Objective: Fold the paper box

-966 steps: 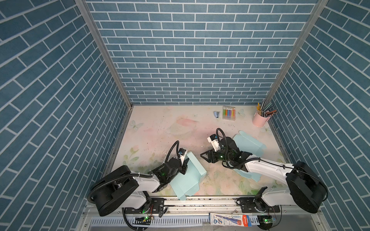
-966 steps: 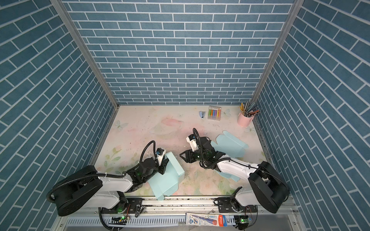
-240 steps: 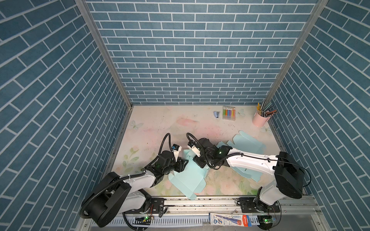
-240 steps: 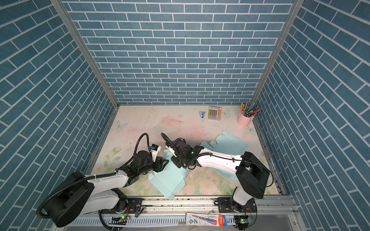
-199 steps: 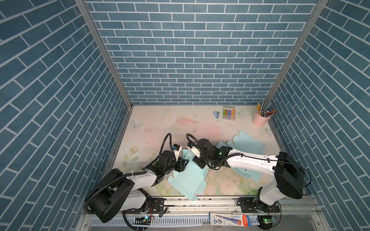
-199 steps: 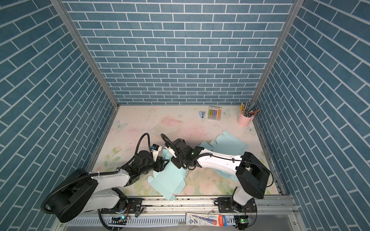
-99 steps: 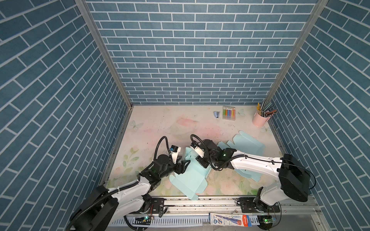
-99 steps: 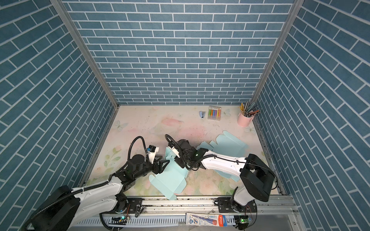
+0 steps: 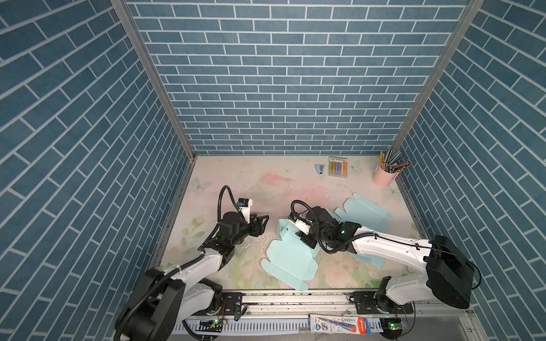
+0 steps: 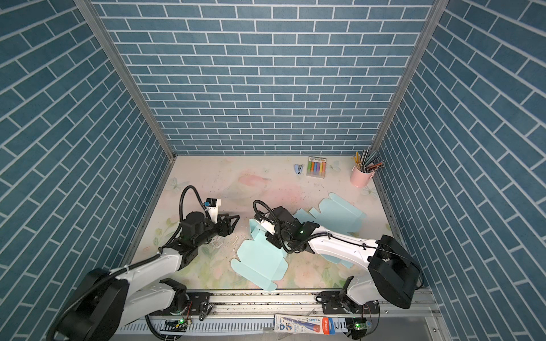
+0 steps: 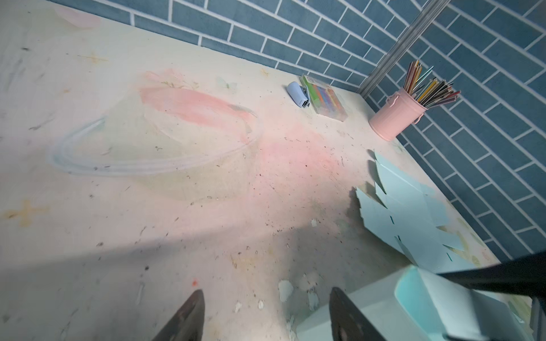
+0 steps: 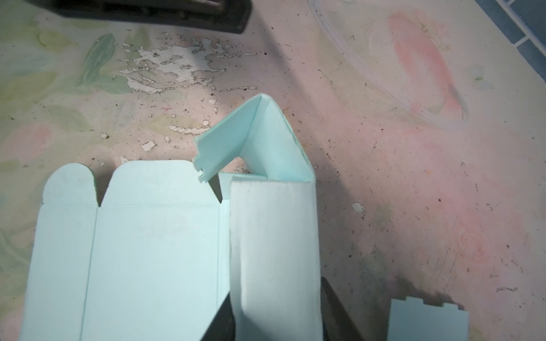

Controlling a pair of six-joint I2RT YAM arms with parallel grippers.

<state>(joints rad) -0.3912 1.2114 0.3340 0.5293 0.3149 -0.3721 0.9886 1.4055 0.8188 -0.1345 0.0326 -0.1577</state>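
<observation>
The paper box is a light teal blank lying partly folded near the table's front middle. One side wall stands up and bends over. My right gripper reaches in from the right and is shut on that raised wall strip. The strip sits between the dark fingers, and its far end folds into a peak. My left gripper is open and empty, a short gap left of the box.
Flat teal blanks lie to the right behind the right arm, and one corner of a blank shows. A pink pencil cup, marker pack and small stapler stand at the back right.
My left gripper has drawn back to the left and away from the box, which it was beside before. The right gripper keeps its hold on the raised wall.
</observation>
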